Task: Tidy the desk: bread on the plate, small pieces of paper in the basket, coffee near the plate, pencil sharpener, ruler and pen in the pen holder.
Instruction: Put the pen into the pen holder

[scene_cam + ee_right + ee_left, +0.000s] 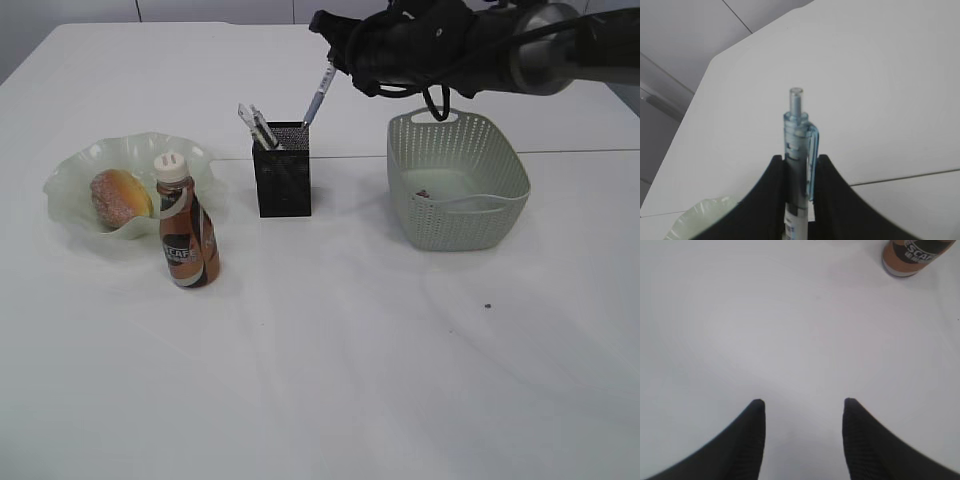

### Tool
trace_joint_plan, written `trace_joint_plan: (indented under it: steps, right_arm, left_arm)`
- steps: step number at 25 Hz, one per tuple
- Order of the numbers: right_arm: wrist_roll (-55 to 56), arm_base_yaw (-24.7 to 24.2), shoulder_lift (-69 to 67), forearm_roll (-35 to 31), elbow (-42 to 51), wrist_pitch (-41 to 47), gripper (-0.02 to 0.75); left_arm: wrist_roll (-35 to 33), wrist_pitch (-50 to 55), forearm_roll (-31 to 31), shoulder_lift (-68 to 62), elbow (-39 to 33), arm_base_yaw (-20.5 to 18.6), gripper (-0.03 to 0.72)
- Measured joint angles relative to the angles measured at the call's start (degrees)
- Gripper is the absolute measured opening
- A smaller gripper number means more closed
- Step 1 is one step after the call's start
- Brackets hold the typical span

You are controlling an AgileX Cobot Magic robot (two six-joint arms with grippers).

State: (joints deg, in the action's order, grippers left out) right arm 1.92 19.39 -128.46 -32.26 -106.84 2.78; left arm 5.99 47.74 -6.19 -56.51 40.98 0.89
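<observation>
While right claw (799, 165) grips one pen (799, 145), one bread (120, 197), one coffee (186, 235), one basket (458, 215)

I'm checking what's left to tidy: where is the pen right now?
In the exterior view the pen hangs tilted at centre back, clamped in the right end effector, its tip at the pen holder, left of the basket.

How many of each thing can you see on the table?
Bread: 1
Plate: 1
Coffee bottle: 1
Pen holder: 1
Basket: 1
Pen: 3, one held over the holder by the right gripper
Total: 8
</observation>
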Motion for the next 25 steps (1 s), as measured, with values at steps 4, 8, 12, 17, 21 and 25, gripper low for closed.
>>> trace_joint_plan:
  steps: [4, 8, 12, 17, 21, 25]
  right_arm:
    - [0.00, 0.00, -0.88, -0.22, 0.00, -2.03, 0.103]
    - [0.57, 0.00, -1.73, -0.22, 0.00, -2.78, 0.103]
    - [1.50, 0.11, -2.46, -0.36, 0.00, -2.78, 0.103]
    - [1.59, 1.28, -2.72, -0.40, 0.00, -3.67, 0.103]
    - [1.73, 2.06, -3.07, 0.50, 0.00, -5.25, 0.103]
    - [1.74, 2.19, -3.24, 2.11, 0.00, -5.71, 0.103]
  left_arm:
    - [0.00, -0.12, 0.00, 0.00, 0.00, 0.00, 0.370]
    - [0.00, -0.78, 0.00, 0.00, 0.00, 0.00, 0.370]
    - [0.00, -1.35, 0.00, 0.00, 0.00, 0.00, 0.370]
    - [0.00, -1.73, 0.00, 0.00, 0.00, 0.00, 0.370]
    - [0.00, -1.86, 0.00, 0.00, 0.00, 0.00, 0.370]
    - [0.00, -2.08, 0.04, 0.00, 0.00, 0.00, 0.370]
